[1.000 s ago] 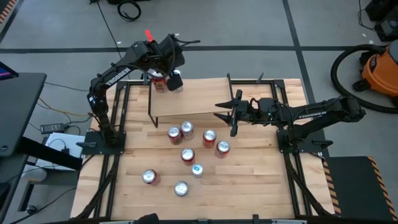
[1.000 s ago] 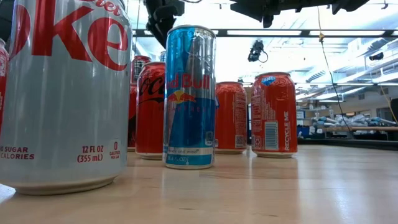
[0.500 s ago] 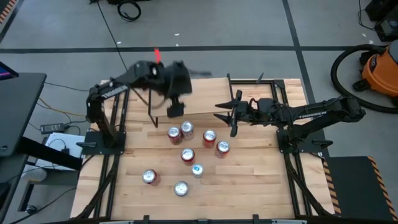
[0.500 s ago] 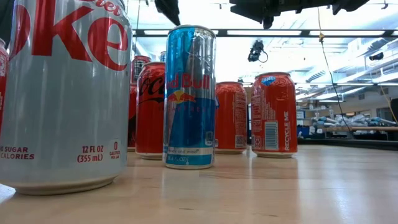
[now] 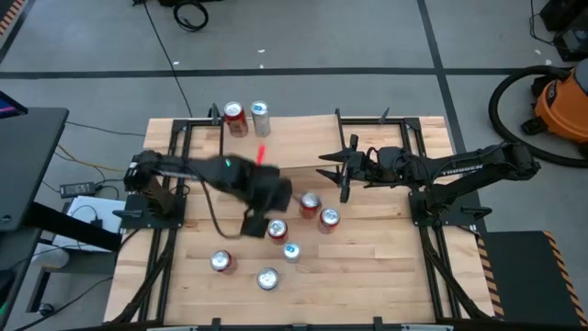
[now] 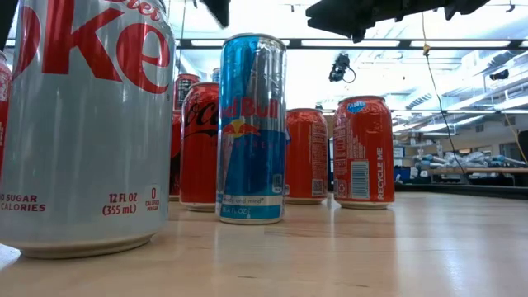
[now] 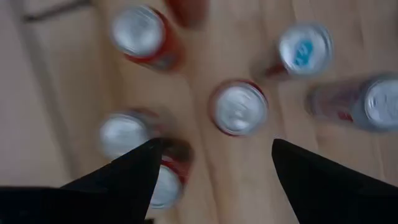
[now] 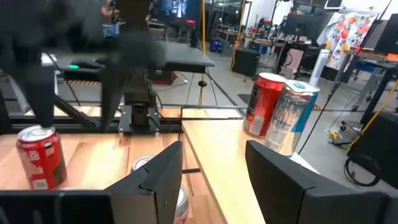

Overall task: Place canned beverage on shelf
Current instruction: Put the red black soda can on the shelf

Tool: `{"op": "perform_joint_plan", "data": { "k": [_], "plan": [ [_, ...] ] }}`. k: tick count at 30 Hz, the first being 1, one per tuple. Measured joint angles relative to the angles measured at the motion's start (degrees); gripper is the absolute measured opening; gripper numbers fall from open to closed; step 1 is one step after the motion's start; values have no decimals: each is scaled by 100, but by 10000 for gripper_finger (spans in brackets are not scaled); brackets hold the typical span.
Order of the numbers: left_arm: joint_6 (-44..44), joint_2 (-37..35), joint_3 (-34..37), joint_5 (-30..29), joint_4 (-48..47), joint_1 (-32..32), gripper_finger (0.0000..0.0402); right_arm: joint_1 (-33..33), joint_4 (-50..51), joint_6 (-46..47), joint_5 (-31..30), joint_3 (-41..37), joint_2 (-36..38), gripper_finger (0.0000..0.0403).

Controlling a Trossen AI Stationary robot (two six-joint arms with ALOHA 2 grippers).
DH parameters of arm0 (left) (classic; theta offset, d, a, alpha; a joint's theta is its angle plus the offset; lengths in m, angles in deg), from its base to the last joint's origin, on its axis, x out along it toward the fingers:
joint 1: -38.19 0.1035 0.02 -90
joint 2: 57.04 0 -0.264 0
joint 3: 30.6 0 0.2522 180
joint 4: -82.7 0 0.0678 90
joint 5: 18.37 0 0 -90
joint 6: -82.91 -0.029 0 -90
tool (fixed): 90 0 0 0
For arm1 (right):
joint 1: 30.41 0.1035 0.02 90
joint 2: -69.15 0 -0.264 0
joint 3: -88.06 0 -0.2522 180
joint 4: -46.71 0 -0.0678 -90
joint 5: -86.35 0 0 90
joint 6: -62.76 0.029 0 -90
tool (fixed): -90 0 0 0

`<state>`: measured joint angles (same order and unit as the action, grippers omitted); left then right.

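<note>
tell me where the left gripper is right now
In the high view the left gripper hangs open above the cluster of cans at the table's middle, in front of the shelf.

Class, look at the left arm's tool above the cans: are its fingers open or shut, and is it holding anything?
Open and empty. In the left wrist view the left tool shows two dark fingers set wide apart, with only bare tabletop and cans between them.

Grey floor (image 5: 367,46), perhaps an orange vacuum (image 5: 560,101)

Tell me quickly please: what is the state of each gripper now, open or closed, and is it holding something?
Left gripper: open, holding nothing, above the cans on the table.
Right gripper: open, holding nothing, waiting beside the shelf.
</note>
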<state>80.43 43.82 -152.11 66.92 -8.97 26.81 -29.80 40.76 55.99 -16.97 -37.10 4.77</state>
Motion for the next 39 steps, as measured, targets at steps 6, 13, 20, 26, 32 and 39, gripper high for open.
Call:
{"op": "perform_joint_plan", "data": {
  "k": [6,13,20,26,32,39],
  "plan": [
    [987,2,704,8,194,-528,315,165,108,101,17,0,0,185],
    [2690,0,739,11,445,-1261,315,240,326,25,129,0,0,185],
    [4435,0,739,-19,562,-1916,315,238,406,-51,368,0,0,185],
    [6190,-5,978,-209,7,-2167,315,237,341,-101,577,0,0,185],
    [7072,0,1447,-277,-312,-2373,315,237,154,-339,595,0,0,185],
    [7889,-260,1557,-164,-517,-2540,315,46,49,-437,935,0,0,185]
  ]
}}
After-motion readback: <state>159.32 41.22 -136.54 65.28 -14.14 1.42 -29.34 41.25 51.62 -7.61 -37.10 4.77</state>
